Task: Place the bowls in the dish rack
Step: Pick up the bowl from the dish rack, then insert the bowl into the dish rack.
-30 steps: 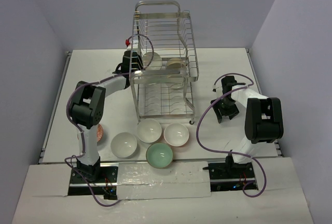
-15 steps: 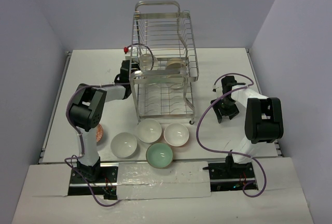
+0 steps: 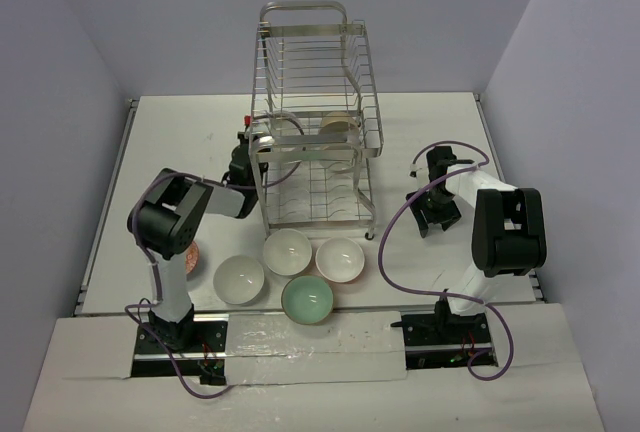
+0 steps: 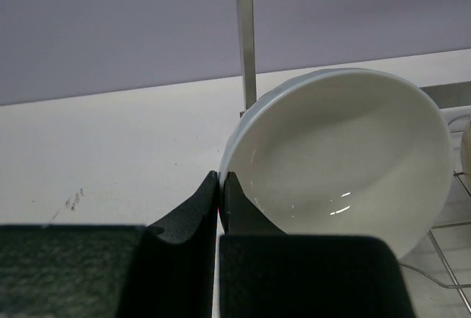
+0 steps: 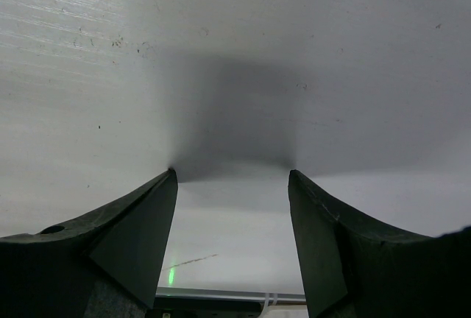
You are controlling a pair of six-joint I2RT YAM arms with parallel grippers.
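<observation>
Since a second ago, the left gripper (image 4: 218,184) has gone up a little at the dish rack (image 3: 318,62). It has moved nearer to us too, and the white bowl (image 4: 346,163) has come up with it. Now the gripper is at the left end of the rack, lower than the top shelf. Its two fingers are pinched together on the rim of the white bowl. The bowl is tipped up on its edge with its open side facing us. It is off the table (image 3: 170,142), and a thin post of the rack stands right behind it. I cannot tell if the bowl is inside the rack or just beside it.

One pale bowl (image 3: 338,124) sits on the lower shelf.

On the table, near the rack, there are three white bowls (image 3: 287,252) and a green bowl (image 3: 307,300). The green bowl is the nearest one to us. An orange-red bowl (image 3: 193,257) peeks out from behind the left arm, to the left of them.

The right gripper (image 5: 232,174) is over on the right, away from the rack. It points down at the bare table. Its fingers are wide apart and hold nothing.
</observation>
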